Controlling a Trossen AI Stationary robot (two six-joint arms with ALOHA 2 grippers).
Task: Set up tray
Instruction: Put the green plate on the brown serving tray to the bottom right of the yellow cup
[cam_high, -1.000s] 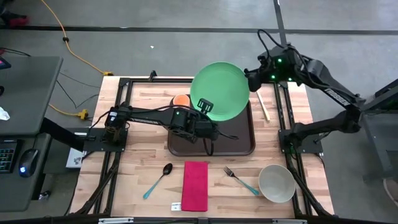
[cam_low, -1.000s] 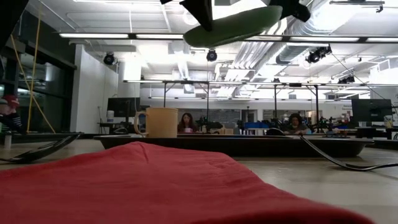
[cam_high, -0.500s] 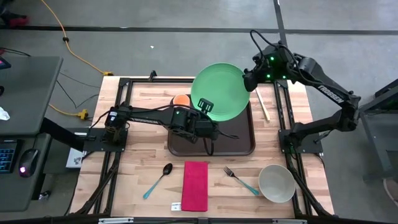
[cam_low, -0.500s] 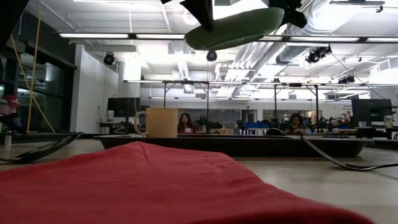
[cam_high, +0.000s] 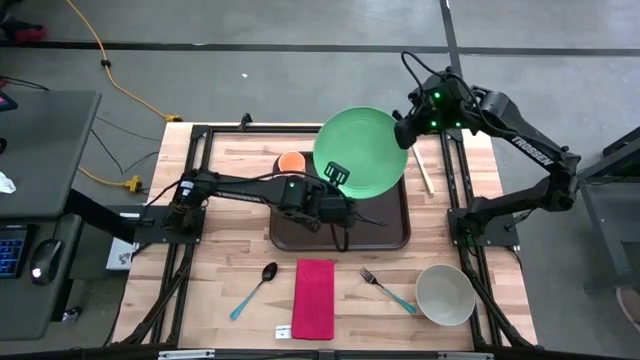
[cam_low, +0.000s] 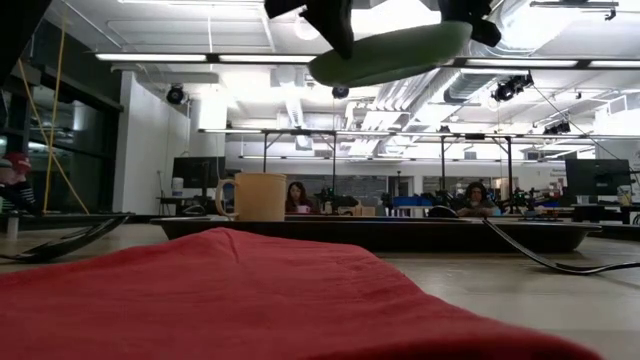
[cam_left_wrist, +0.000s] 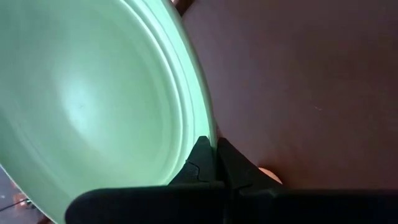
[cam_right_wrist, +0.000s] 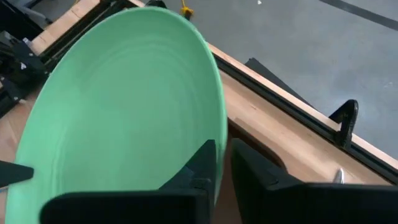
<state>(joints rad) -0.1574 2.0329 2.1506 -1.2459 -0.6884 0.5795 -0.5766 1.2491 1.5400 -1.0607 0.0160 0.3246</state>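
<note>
High view, from the near edge of the table: a red napkin (cam_high: 313, 298) lies in the middle, with a spoon (cam_high: 254, 289) to its left and a fork (cam_high: 388, 289) and a pale bowl (cam_high: 445, 294) to its right. Beyond them the tray (cam_high: 385, 228), dark brown, sits flat at the table's centre, with an orange cup (cam_high: 292, 161) at its far left corner. A green plate (cam_high: 362, 152) is lifted above the tray's far right part, clear of its floor. The left gripper (cam_high: 335, 173) reaches in from the left over the tray and is clamped on the plate's near rim. The right gripper (cam_high: 404, 131) comes from the far right, its fingers closing around the plate's far right rim. A wooden stick (cam_high: 425, 172) lies just right of the tray.
</note>
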